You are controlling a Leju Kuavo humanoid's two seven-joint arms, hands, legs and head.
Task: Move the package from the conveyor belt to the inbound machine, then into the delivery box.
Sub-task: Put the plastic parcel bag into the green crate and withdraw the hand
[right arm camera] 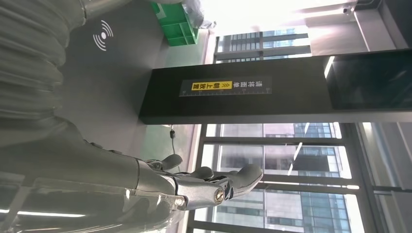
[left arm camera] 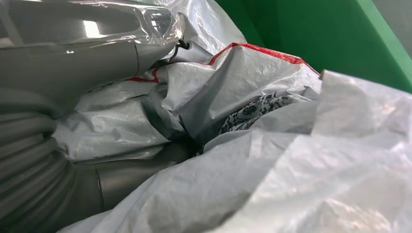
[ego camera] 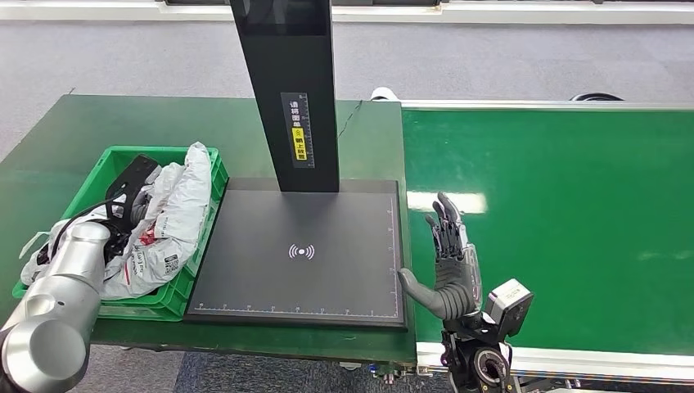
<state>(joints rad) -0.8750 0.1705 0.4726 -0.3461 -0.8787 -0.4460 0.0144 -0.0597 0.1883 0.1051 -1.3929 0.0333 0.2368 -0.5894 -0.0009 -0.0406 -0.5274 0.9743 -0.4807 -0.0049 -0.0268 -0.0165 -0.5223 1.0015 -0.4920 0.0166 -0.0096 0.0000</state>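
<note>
Beside the inbound machine, the right robot hand stands with fingers apart, empty, at the bare conveyor belt edge. Package lies in the delivery box; left robot hand is buried there, grip indeterminable.

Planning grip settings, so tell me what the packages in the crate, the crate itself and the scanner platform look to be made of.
Packages: thin grey-white plastic film, slightly glossy; it crumples into sharp creases and shows a red seam edge in the left wrist view.
Crate: rigid green moulded plastic, judging by its ribbed rim.
Scanner platform: dark matte slab, smooth with printed ruler marks; the material is unclear, perhaps coated metal or plastic.
</note>
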